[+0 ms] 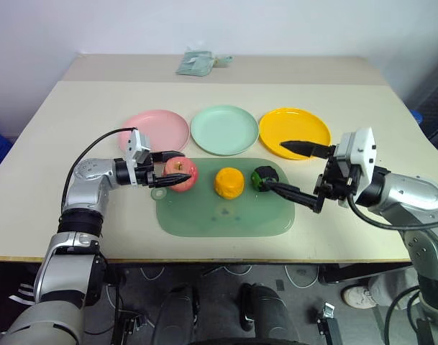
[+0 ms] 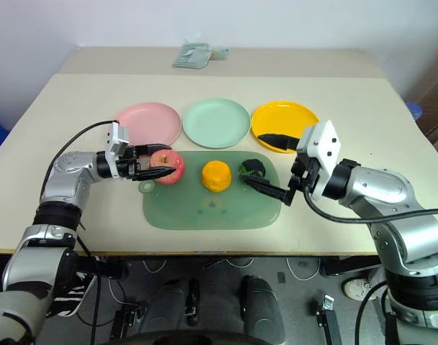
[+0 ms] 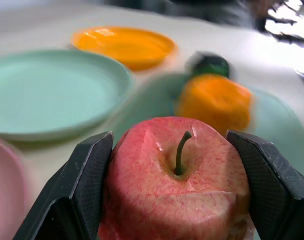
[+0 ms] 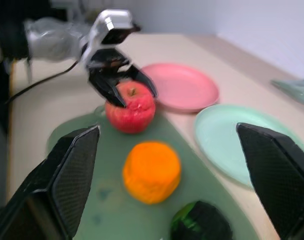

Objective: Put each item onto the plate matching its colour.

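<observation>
The apple sits at the mat's left end, just in front of the pink plate, with the left gripper clamped on it, one black finger against each side, as the left wrist view shows. It looks not yet lifted off the mat. So the step in hand is the apple's: grasp made, carry to come. The next move, as I judge it, calls for a short lift clear of the mat, then a reach over the pink plate's near rim and a release there.

The orange rests mid-mat, and the green ball sits toward the mat's right end, just in front of the yellow plate; the green plate lies behind the mat's middle. The right gripper hovers by the ball with its fingers spread wide, holding nothing.
</observation>
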{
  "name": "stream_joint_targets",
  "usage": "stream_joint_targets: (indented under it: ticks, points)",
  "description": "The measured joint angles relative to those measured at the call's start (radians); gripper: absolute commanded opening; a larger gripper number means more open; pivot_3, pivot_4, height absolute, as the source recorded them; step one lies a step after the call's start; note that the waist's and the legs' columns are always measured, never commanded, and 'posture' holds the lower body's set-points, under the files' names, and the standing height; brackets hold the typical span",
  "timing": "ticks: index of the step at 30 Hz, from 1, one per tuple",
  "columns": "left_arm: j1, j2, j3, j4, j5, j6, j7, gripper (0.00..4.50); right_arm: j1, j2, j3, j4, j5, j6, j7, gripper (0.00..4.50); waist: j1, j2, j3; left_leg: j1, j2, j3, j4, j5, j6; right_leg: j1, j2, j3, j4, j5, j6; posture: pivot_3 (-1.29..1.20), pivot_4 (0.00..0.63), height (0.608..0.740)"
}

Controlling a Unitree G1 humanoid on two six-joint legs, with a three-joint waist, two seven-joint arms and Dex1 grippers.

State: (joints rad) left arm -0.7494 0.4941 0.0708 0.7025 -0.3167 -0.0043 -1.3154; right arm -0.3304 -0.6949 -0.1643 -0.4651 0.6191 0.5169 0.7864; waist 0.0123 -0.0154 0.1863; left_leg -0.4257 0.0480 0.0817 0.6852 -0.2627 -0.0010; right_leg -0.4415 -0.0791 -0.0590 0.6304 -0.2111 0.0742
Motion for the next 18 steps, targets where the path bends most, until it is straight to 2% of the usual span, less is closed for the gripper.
stream_joint_targets:
  ticks: [4,9,14,18]
  points:
    - [-0.157,-0.010,0.059,0.109,0.016,-0.048,0.206,3.42,-0.100,0.060,0.033,0.089,-0.097,-0.014,-0.118,4.50,0.001,0.000,0.000,0.000,0.000,0.000,0.000,0.000,0.000,0.000,0.000,0.000,0.000,0.000,0.001,0.00,0.150,0.740]
    - [-0.289,-0.013,0.068,0.301,0.120,-0.184,0.498,3.42,-0.119,0.107,0.107,0.124,-0.168,-0.007,-0.178,4.50,-0.001,0.000,0.000,0.000,-0.001,0.001,-0.001,0.000,0.001,0.000,0.000,0.000,0.000,0.001,0.002,0.00,0.150,0.740]
    - [-0.290,-0.029,0.059,0.458,0.179,-0.229,0.573,3.42,-0.121,0.121,0.123,0.124,-0.188,-0.007,-0.186,4.50,-0.002,-0.001,0.000,0.000,0.000,0.001,-0.001,0.000,0.001,-0.001,0.000,-0.001,0.000,0.001,0.002,0.00,0.150,0.740]
    - [-0.290,-0.028,0.060,0.505,0.203,-0.240,0.630,3.42,-0.121,0.121,0.123,0.115,-0.193,-0.007,-0.184,4.50,-0.001,-0.001,0.000,0.000,0.000,0.001,-0.001,0.000,0.001,0.000,0.000,0.000,0.000,0.001,0.002,0.00,0.150,0.740]
